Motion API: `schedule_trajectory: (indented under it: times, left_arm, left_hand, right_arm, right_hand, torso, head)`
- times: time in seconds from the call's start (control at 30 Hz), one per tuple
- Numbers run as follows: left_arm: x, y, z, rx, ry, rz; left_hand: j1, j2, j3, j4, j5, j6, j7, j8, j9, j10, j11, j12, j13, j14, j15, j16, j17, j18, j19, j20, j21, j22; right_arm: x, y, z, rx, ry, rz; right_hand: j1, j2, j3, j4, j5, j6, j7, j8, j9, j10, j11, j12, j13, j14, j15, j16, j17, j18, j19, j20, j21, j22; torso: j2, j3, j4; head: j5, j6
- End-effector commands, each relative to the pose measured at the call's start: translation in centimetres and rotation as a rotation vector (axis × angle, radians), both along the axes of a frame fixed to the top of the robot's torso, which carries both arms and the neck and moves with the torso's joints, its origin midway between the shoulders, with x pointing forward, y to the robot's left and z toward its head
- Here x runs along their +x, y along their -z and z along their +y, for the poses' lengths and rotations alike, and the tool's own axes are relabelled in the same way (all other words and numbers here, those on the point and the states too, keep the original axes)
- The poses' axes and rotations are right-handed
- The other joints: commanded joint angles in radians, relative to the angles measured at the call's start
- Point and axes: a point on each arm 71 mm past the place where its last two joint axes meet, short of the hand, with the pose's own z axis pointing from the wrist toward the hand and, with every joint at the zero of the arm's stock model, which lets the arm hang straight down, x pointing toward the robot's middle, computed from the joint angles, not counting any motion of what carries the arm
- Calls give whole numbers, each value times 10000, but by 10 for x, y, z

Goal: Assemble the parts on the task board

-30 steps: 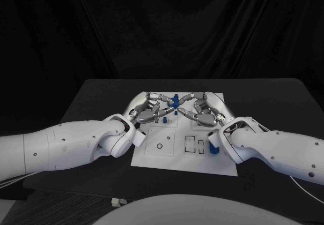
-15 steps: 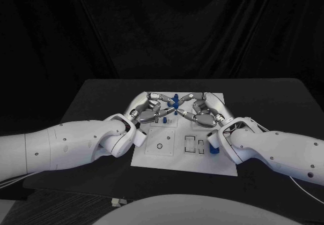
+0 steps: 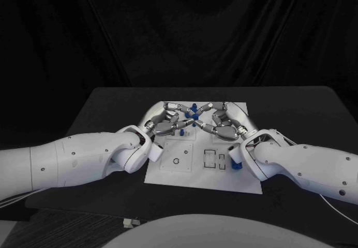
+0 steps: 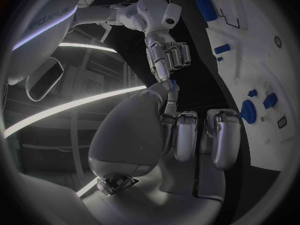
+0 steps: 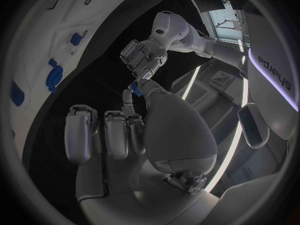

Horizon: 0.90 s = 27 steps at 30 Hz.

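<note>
The white task board [image 3: 179,173] lies in the middle of the black table. My left hand [image 3: 168,123] and right hand [image 3: 221,123] meet fingertip to fingertip above its far half. Between them is a small blue part [image 3: 195,118]. In the left wrist view my left hand [image 4: 181,135] pinches this blue part [image 4: 172,85] between thumb and a finger, and the right hand [image 4: 167,55] touches it from the other side. The right wrist view shows my right hand [image 5: 125,130] pinching the same part [image 5: 134,89], with the left hand [image 5: 142,57] at it.
Another blue part [image 3: 192,108] stands on the board just beyond the hands, and one [image 3: 236,165] sits by my right forearm. A round blue part [image 4: 248,111] and a peg [image 4: 222,49] stand in the board. Outlined slots [image 3: 212,158] mark the near half.
Both hands stay together over the far half of the board. The fingertips are still around the small blue part; nothing much has moved.
</note>
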Motion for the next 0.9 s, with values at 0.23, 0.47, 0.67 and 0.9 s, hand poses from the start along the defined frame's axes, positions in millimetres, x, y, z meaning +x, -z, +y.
schedule_trajectory:
  times: [0.23,0.47,0.67,0.9]
  left_arm:
    - [-1,-1,-4,-305,307,-153]
    - [-1,0,-4,-280,365,-25]
    - [-1,0,-4,-282,418,43]
    - [-1,1,-4,-280,516,170]
  left_hand:
    - [289,337,-199,-10,-58,190,3,735,601,1078,51,140,2611,1073,115,140,2679,35,328,70,-191,2422]
    - [316,339,-211,-14,-101,164,22,742,569,1078,68,140,2611,1073,129,140,2679,43,300,80,-219,2410]
    - [337,343,-227,-17,-138,131,41,747,542,1078,88,140,2611,1073,144,140,2679,43,297,90,-219,2410]
    - [363,357,-245,-19,-165,87,64,753,509,1078,109,140,2611,1073,163,140,2679,49,275,105,-240,2402]
  right_arm:
    - [-2,0,2,85,-51,-81]
    - [-2,1,1,72,-34,-46]
    - [-1,1,1,63,5,-39]
    - [-2,1,1,67,13,-42]
  right_hand:
    - [514,208,-18,-224,948,430,-239,1316,395,1077,-265,-121,2523,691,-245,-59,1159,-46,337,-212,-10,2300]
    - [711,286,91,-400,1444,748,-438,2024,621,1077,-435,-121,2523,691,-404,-67,1151,-42,327,-353,-26,2295]
    - [660,258,183,-370,1881,740,-482,2275,689,1077,-480,-121,2523,692,-453,-71,1149,-38,313,-414,-50,2287]
    - [679,261,234,-383,1965,718,-475,2327,703,1077,-478,-121,2523,700,-466,-55,1187,-36,309,-425,-56,2285]
  torso:
    - [1,0,3]
    - [3,-1,1]
    - [2,-1,4]
    - [0,0,3]
  head:
    - [2,-2]
    - [7,-2]
    - [0,-2]
    - [-1,-2]
